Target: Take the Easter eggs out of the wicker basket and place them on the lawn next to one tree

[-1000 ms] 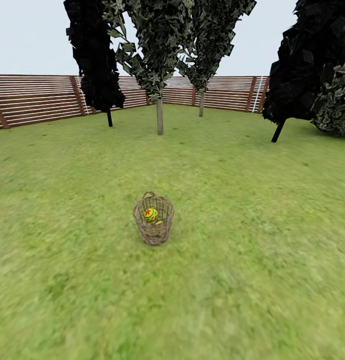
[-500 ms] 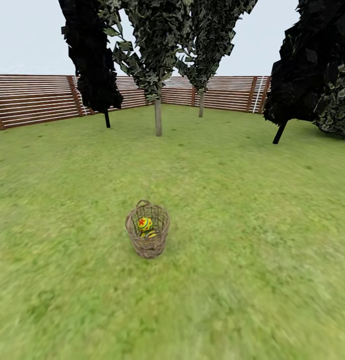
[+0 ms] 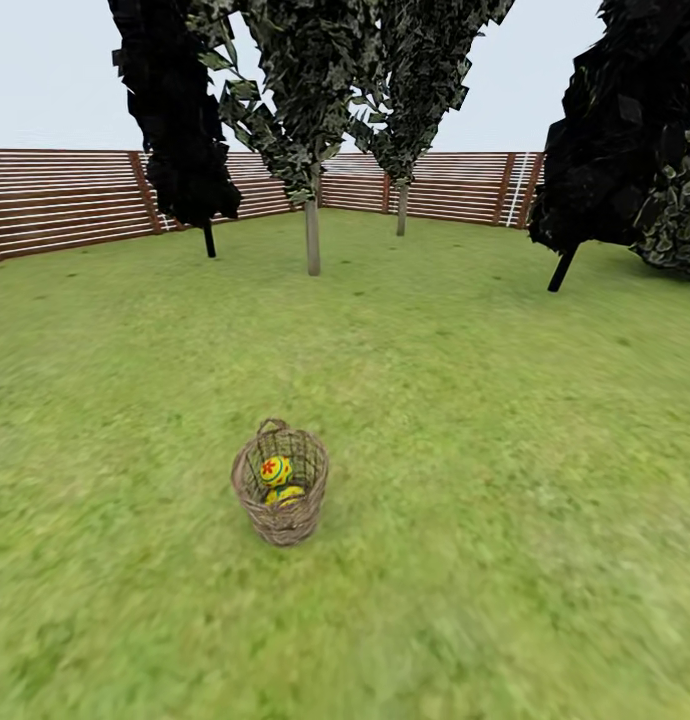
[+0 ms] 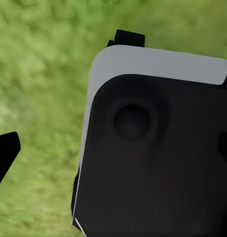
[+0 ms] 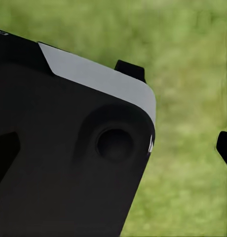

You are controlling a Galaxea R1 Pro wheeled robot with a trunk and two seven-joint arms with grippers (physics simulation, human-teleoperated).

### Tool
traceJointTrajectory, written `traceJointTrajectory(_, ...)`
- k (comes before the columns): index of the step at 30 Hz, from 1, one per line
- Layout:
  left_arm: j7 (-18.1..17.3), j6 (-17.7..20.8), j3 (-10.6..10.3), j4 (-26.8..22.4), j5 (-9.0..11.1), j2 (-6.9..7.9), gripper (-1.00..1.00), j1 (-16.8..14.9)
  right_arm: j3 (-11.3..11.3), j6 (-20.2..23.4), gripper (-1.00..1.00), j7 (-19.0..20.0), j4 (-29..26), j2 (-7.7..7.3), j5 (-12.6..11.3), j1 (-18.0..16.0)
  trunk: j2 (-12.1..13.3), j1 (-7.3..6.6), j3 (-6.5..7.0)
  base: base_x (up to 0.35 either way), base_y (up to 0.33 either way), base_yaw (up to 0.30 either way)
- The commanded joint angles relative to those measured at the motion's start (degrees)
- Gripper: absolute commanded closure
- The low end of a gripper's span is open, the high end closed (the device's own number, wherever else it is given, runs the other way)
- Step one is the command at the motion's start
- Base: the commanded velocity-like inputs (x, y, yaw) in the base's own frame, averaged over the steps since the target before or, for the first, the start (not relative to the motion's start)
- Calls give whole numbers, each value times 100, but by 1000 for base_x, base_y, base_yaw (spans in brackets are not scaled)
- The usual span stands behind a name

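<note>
The wicker basket (image 3: 280, 497) stands upright on the lawn (image 3: 505, 430), a little left of the middle of the head view. Two Easter eggs show inside it: one (image 3: 275, 468) yellow with a red mark, another (image 3: 286, 493) partly hidden below the rim. Far behind stands a tree (image 3: 312, 235) with a pale straight trunk. In the left wrist view, my left gripper (image 4: 116, 155) is open over grass, its dark fingertips (image 4: 6, 153) at the picture's edges. My right gripper (image 5: 118, 153) is open likewise, one fingertip (image 5: 225, 147) at the edge. Neither holds anything.
A second pale-trunked tree (image 3: 402, 208) stands near the brown slat fence (image 3: 65, 200). A dark narrow tree rises at left, and another (image 3: 562, 268) leans at right. A black-and-white part of my own body (image 4: 158, 148) lies between the fingers in both wrist views (image 5: 69, 148).
The whole head view has shifted: the basket now sits lower and further left in the picture and looks larger, so the camera has come closer. The basket and eggs themselves have not moved.
</note>
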Motion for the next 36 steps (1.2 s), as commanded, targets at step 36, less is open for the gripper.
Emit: traceJointTrajectory(36,-2,-17,7,9,-3,-132,-100,-6,17,-38,-100,-35,24,-5,20,-10,-2,3,-4,149,-215,173)
